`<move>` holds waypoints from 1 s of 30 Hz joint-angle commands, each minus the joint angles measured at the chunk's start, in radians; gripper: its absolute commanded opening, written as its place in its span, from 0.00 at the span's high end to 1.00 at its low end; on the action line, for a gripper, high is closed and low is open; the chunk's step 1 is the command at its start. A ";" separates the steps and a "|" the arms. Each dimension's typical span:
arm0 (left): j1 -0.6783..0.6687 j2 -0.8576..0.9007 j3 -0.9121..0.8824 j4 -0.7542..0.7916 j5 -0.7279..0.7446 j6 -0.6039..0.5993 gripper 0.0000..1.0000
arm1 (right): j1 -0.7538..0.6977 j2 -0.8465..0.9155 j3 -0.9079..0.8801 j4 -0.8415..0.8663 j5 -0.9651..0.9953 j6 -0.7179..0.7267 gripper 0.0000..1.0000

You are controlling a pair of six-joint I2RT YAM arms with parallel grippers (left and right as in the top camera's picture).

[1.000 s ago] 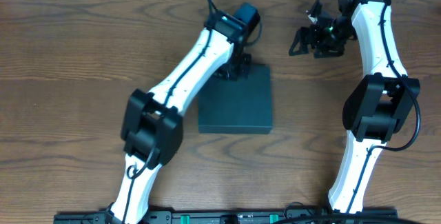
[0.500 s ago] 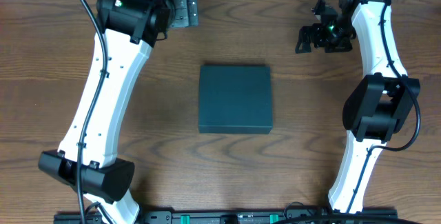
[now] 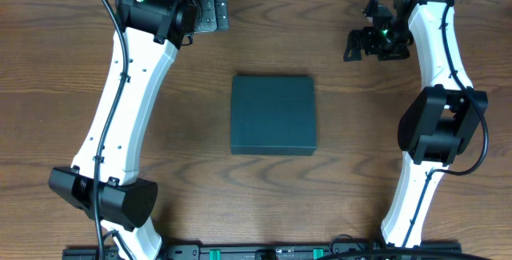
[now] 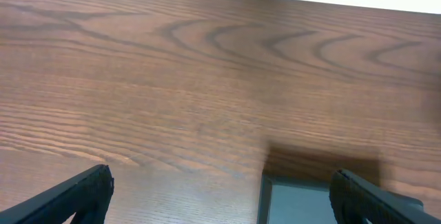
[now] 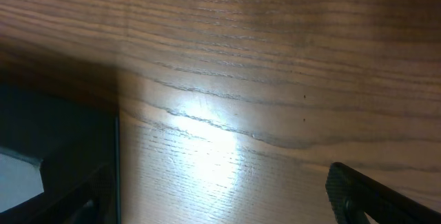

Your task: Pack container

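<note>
On the middle of the brown wood-grain table [image 3: 360,172] lies the dark teal-black matte rectangular cardboard container [image 3: 274,116], flap down, nothing loose beside it. The left gripper [image 3: 210,10] hangs beyond its far-left corner and the right gripper [image 3: 360,46] beyond its far-right, both released, empty and well apart from it. Packing looks finished; at most, the flap needs pressing flush.

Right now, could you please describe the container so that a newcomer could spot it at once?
From overhead, take the brown wooden table and look at its middle, between the left arm and the right arm. There lies the container, a flat, closed box. Unlike the white arms, it is matte teal-black, with nothing touching it.
</note>
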 commanded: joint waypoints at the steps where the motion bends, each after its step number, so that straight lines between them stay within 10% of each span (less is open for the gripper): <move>1: 0.003 0.005 -0.006 -0.002 -0.023 0.010 0.01 | -0.005 0.010 0.021 0.002 0.003 0.011 0.01; 17: 0.003 0.005 -0.007 -0.002 -0.023 0.010 0.01 | -0.005 -0.015 0.021 0.002 0.003 0.010 0.01; 30: 0.003 0.005 -0.007 -0.002 -0.023 0.010 0.01 | 0.002 -0.512 0.021 0.002 0.003 0.010 0.01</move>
